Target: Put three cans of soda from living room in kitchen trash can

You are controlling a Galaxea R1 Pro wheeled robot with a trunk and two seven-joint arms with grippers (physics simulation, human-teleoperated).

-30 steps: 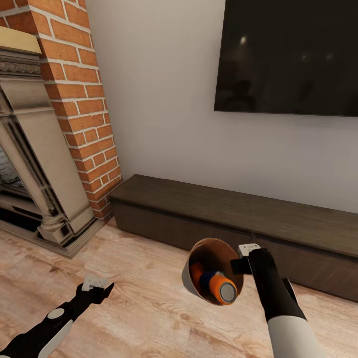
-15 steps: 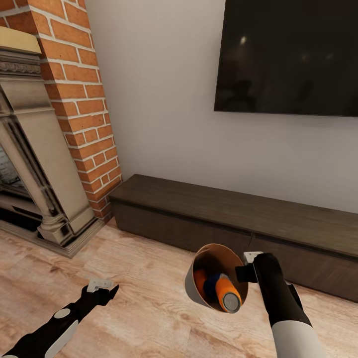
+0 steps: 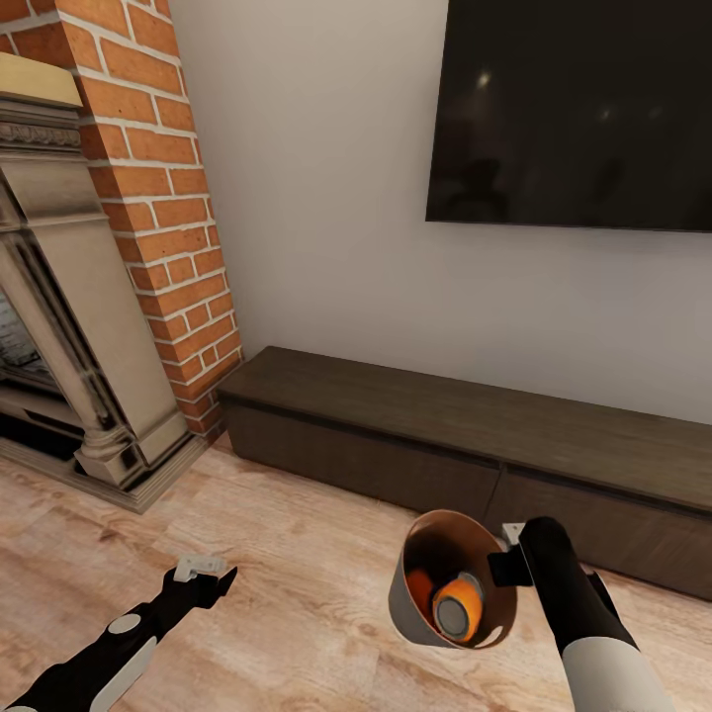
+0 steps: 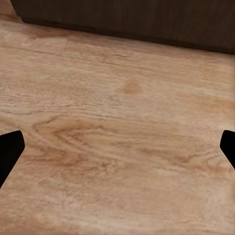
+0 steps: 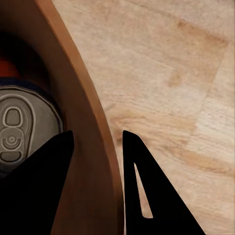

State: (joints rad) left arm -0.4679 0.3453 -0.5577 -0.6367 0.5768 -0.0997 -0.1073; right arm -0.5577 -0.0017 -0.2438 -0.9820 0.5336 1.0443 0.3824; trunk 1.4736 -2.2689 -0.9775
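My right gripper is shut on the rim of the tash can, a pale grey bin with a brown inside, held above the wood floor with its mouth tilted toward me. Inside lies an orange can of soda with its grey top facing me, and more orange shows behind it. In the right wrist view the fingers straddle the bin wall, and a can's grey top sits just inside. My left gripper hangs open over the floor, holding nothing.
A long low dark wood cabinet runs along the wall ahead, under a black wall-mounted TV. The red brick fireplace with its stone surround stands at the left. Light wood floor lies between the two arms.
The right gripper and the bin have moved right and lower in the view. The orange can has slid deeper into the bin. The left arm shifted slightly right.
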